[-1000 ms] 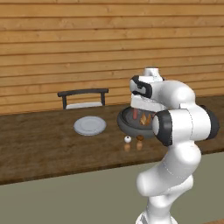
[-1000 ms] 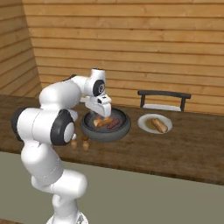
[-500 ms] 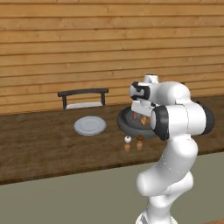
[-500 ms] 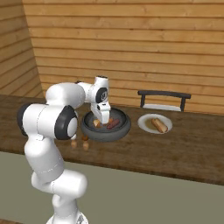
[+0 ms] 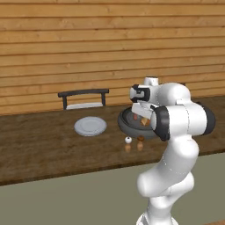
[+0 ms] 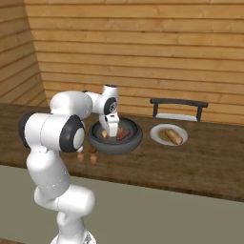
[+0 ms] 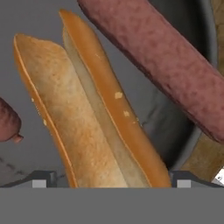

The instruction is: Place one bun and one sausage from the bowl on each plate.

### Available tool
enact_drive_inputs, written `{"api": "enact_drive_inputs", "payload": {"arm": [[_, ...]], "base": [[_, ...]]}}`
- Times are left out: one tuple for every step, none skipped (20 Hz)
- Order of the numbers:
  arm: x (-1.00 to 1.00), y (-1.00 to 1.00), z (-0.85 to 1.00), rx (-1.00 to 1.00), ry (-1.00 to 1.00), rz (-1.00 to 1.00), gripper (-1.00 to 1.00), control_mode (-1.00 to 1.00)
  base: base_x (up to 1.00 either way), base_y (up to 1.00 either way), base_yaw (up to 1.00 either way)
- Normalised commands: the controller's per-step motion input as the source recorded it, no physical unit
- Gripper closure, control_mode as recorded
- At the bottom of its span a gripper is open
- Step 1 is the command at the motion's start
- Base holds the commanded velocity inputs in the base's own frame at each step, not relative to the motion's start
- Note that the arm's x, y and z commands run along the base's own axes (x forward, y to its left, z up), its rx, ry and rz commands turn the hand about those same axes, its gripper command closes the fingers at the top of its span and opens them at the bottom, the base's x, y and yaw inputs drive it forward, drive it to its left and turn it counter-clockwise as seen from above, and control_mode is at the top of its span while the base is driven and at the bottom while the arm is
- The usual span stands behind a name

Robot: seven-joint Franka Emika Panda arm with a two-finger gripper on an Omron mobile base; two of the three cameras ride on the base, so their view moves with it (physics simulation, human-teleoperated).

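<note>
**Tool down in the bowl, straddling a bun**

The tool [image 6: 112, 134] is lowered into the dark bowl [image 6: 97, 144] on the bench [image 6: 205, 164]. In the hand view a split bun [image 7: 87, 118] lies directly under it, running lengthwise away from the camera, with one fingertip [image 7: 41, 179] on each side at the bottom edge. The fingers stand wide — apart by about the bun's full width — and I cannot tell whether they touch the crust yet; nothing is lifted.

Beside the bun, on one flank of the tool, lies a long sausage [image 7: 166, 65]; on the other flank the end of a second sausage [image 7: 8, 124] pokes in. Beyond the bowl, well apart from the tool, one plate [image 6: 159, 137] already carries a bun; the other plate [image 5: 90, 126], on the opposite side, looks bare. A dark-backed chair [image 5: 83, 97] stands behind it. Small bits [image 5: 133, 143] sit on the bench just in front of the bowl.

Risks, as I judge them:
- Bun is soft and split — a hard squeeze may crush it or fold the halves.
- The fingers look near one end, so it could tip or slide out on the lift.
- The long sausage lies close; a finger could nudge it as the tool shuts.
</note>
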Motion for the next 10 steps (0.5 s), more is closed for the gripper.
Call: {"api": "enact_drive_inputs", "payload": {"arm": [[0.0,0.0,0.0,0.0,-0.1,0.2,-1.0,-1.0],[0.0,0.0,0.0,0.0,-0.05,0.25,-1.0,-1.0],[0.0,0.0,0.0,0.0,-0.01,0.28,-1.0,-1.0],[0.04,0.0,0.0,0.0,0.0,0.3,-1.0,-1.0],[0.0,0.0,0.0,0.0,0.0,0.29,-1.0,-1.0],[0.0,0.0,0.0,0.0,-0.01,0.28,-1.0,-1.0],[0.0,0.0,0.0,0.0,-0.02,0.26,-1.0,-1.0],[0.03,0.0,-0.09,0.0,-0.07,0.24,-1.0,-1.0],[0.01,0.0,-0.18,0.0,-0.1,0.21,-1.0,-1.0],[0.04,0.0,-0.21,0.0,-0.13,0.17,-1.0,-1.0]], "base": [[0.0,0.0,0.0],[0.0,0.0,0.0],[0.0,0.0,0.0],[0.0,0.0,0.0],[0.0,0.0,0.0],[0.0,0.0,0.0],[0.0,0.0,0.0],[0.0,0.0,0.0],[0.0,0.0,0.0],[0.0,0.0,0.0]]}}
